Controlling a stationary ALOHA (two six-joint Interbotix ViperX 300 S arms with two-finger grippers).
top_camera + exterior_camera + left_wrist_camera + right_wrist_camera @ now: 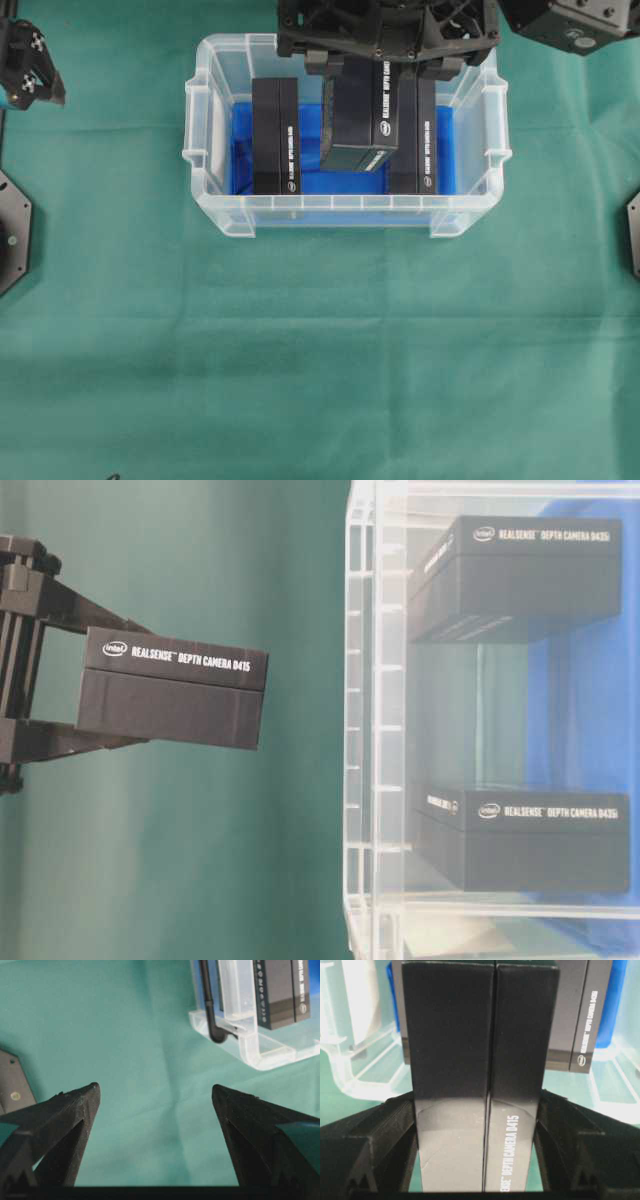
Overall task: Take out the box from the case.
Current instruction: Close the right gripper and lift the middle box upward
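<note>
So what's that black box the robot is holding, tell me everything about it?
The held box is long, black and looks like smooth cardboard, with a seam where its lid meets its base. White print on its side reads "Intel RealSense Depth Camera D415". The right gripper clamps it from both sides at one end. Nothing else touches it. It is lifted above the clear case, and the side view shows it fully outside the case wall. Two similar boxes remain inside.

my flat table, draped in wrinkled green cloth, carries one clear rectangular plastic case at the frame's upper middle.
</note>
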